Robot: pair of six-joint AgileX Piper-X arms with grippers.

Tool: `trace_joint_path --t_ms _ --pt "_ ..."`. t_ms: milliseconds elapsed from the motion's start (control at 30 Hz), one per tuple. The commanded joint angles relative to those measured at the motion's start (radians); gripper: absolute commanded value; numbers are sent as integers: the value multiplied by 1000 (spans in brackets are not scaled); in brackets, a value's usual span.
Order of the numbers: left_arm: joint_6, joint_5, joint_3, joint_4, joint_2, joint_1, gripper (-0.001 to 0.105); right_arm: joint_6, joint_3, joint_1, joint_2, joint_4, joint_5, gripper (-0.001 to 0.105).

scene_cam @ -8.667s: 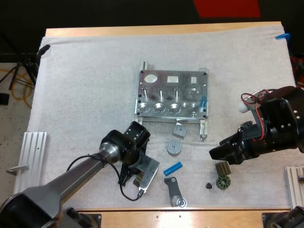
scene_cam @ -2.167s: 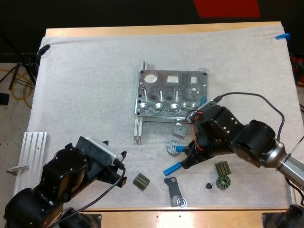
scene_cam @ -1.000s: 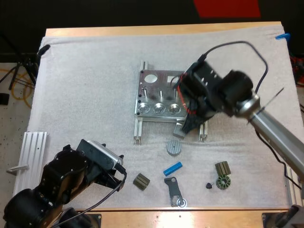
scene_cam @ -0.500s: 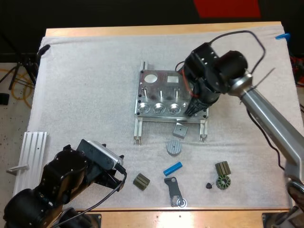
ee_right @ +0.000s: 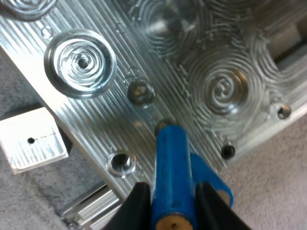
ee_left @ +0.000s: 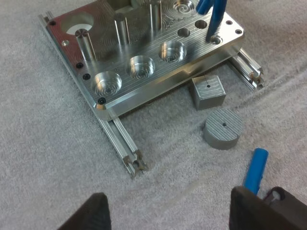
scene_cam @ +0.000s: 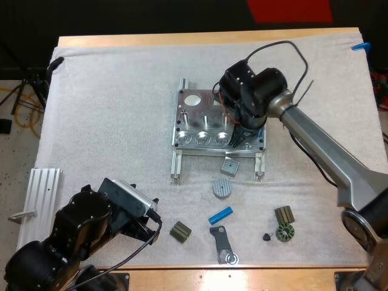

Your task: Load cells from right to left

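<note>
Fingers point(ee_right: 138, 207) on my right gripper point(ee_right: 171, 207) are squeezed tight on a blue cylinder point(ee_right: 169, 163), one finger on each side. I hold it tilted, with its low end right at a small hole in the metal fixture point(ee_right: 96, 125), close to the fixture's near right corner. I cannot tell if the end is inside the hole or only touching it. A second blue cylinder point(ee_right: 213, 184) is just beside the one I hold, on its right.

From above, my right arm reaches over the right half of the fixture. The fixture sits in the middle of the white mat point(scene_cam: 109, 109) on the wooden surface point(scene_cam: 182, 40).

My left gripper point(ee_left: 172, 215) is over the mat at the near left, well apart from the fixture. Its fingers stand wide apart with nothing between them.

More things lie on the mat on the near side of the fixture. A grey metal cube point(scene_cam: 229, 166) is just beside the fixture's near edge. A grey round piece point(scene_cam: 222, 188) is a bit nearer than the cube. Nearer again, a loose blue cylinder point(scene_cam: 220, 215) lies on its side. A dark ribbed block point(scene_cam: 179, 231) lies to the left of it, and a flat black part point(scene_cam: 223, 245) lies just nearer. Off to the near right are a dark block point(scene_cam: 284, 213) and a toothed ring point(scene_cam: 284, 233), close together. A ribbed metal rail point(scene_cam: 42, 191) lies at the mat's near left edge.
</note>
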Motion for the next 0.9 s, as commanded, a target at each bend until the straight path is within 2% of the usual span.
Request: trace_joint_path --t_ms 0,267,867 --pt "-1 0 -6 -2 -5 -5 53 -25 -8 -6 6 -12 4 1" --pt "0 0 -6 -2 -5 -5 53 -48 -8 -6 41 -32 57 1" --pt "5 0 -6 -2 -5 -5 53 -31 -8 -6 52 31 41 1"
